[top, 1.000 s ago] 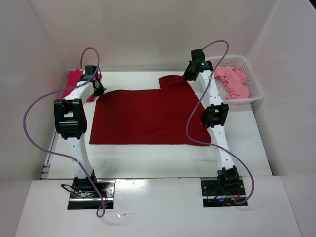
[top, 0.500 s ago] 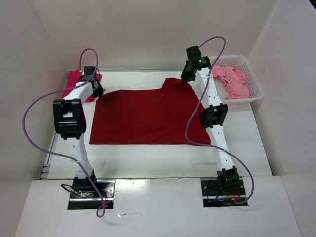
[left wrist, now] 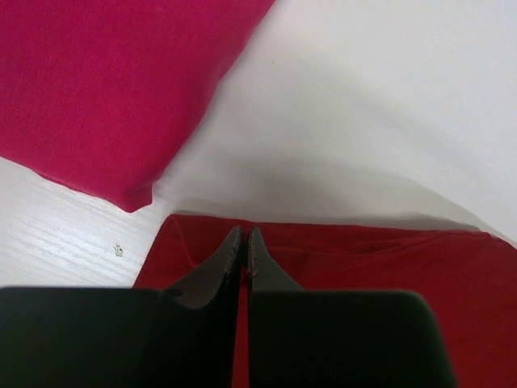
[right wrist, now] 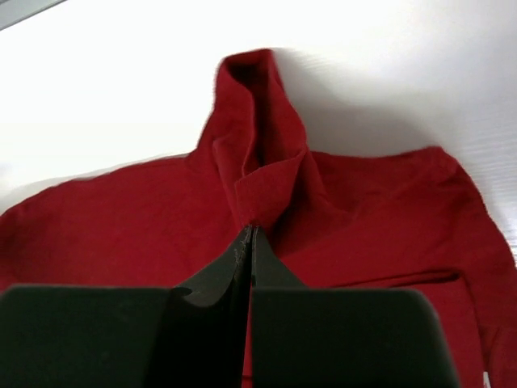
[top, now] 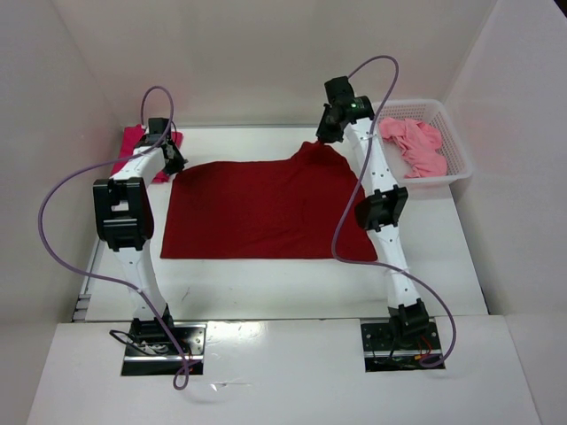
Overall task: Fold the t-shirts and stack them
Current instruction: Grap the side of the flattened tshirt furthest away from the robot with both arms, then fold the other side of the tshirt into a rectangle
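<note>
Dark red t-shirt, mostly flat, far-right corner in a peak

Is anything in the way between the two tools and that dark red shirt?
Nothing visible does. The left tool is shut on the far left corner of the dark red shirt, the right tool on a raised fold at its far right. The crimson-pink shirt lies apart, further left.

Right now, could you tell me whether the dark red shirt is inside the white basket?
No, the dark red shirt lies spread on the table, while the white basket holds only the light pink shirt.
</note>
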